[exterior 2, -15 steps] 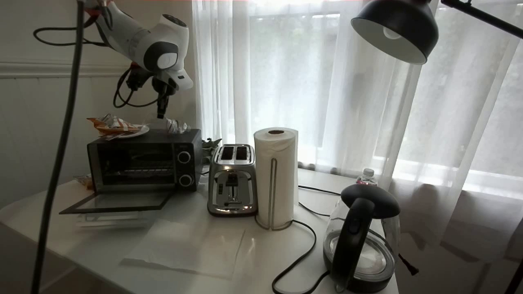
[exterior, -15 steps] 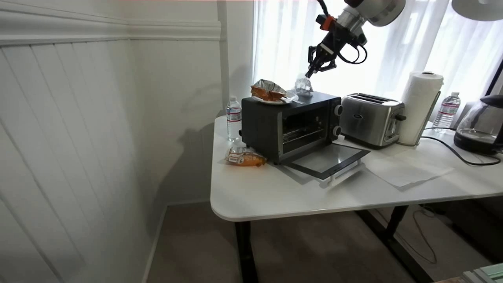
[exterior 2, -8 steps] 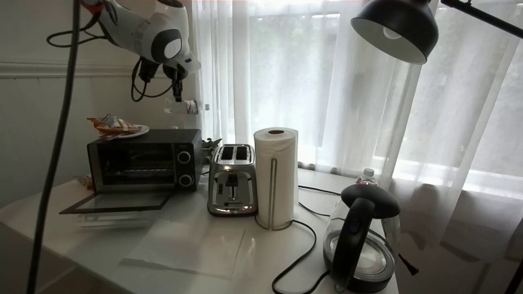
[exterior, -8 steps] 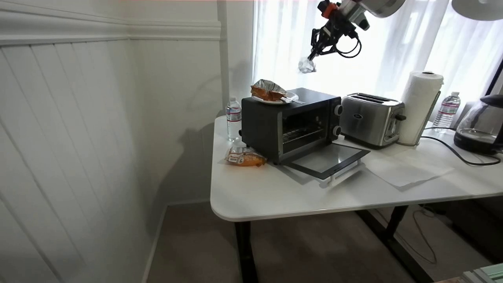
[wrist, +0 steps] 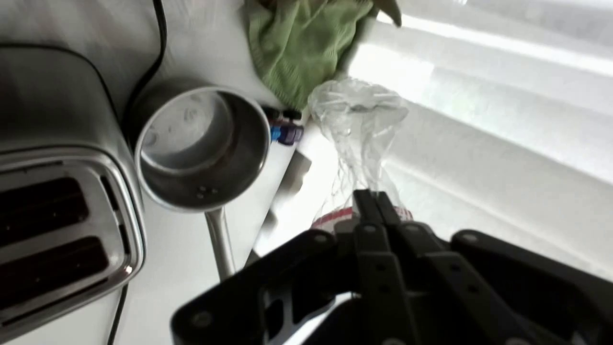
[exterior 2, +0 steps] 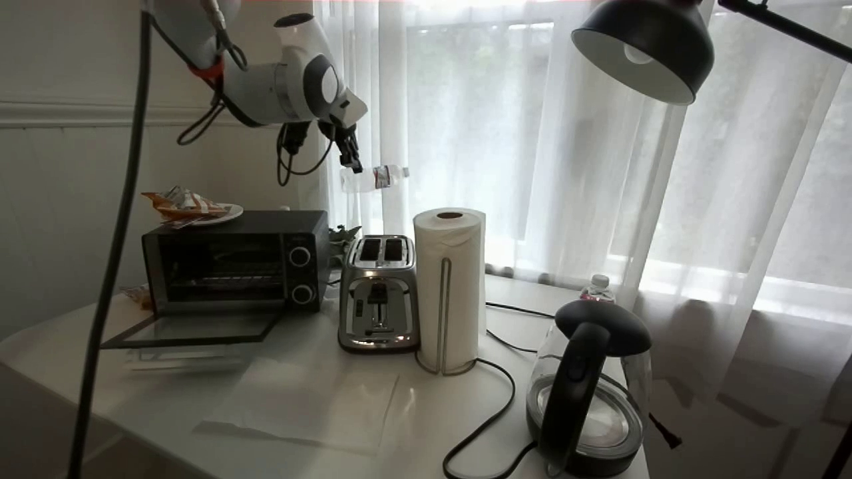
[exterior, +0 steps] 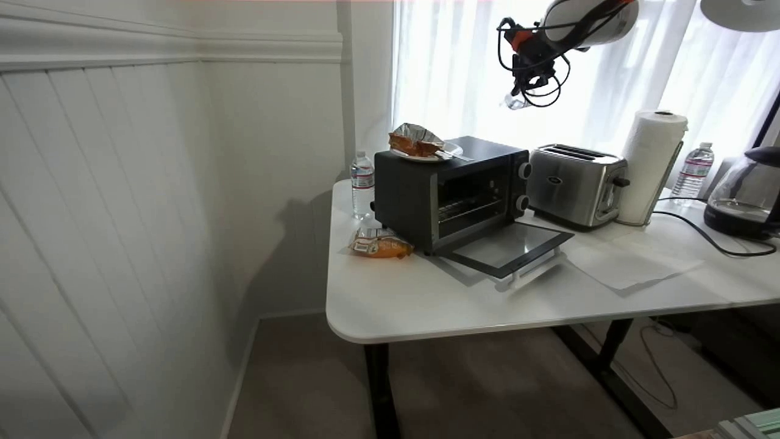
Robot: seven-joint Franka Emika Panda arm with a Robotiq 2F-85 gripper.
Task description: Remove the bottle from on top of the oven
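Note:
My gripper (wrist: 373,194) is shut on the bottle, a clear, crumpled plastic bottle (wrist: 357,120) with a red-and-white label. The bottle also shows in both exterior views (exterior: 518,101) (exterior 2: 385,177). It hangs sideways in the air, its capped end pointing toward the window in an exterior view. The gripper (exterior 2: 353,166) holds it above and behind the silver toaster, away from the oven. The black oven (exterior: 405,198) stands on the white table with its glass door (exterior: 506,247) down. It also shows in an exterior view (exterior 2: 321,266). The bottle's capped end is hidden behind the fingers in the wrist view.
A plate with an orange-brown wrapper (exterior: 414,143) sits on the oven. The silver toaster (exterior 2: 379,306) and paper towel roll (exterior 2: 449,299) stand beside it. A metal pot (wrist: 201,148) is behind the toaster. A kettle (exterior 2: 592,399) and lamp (exterior 2: 645,53) are farther over.
The bottle was at the oven's top, then was lifted. It has since moved sideways in the gripper, toward the window and over behind the toaster. The oven and other objects stay put.

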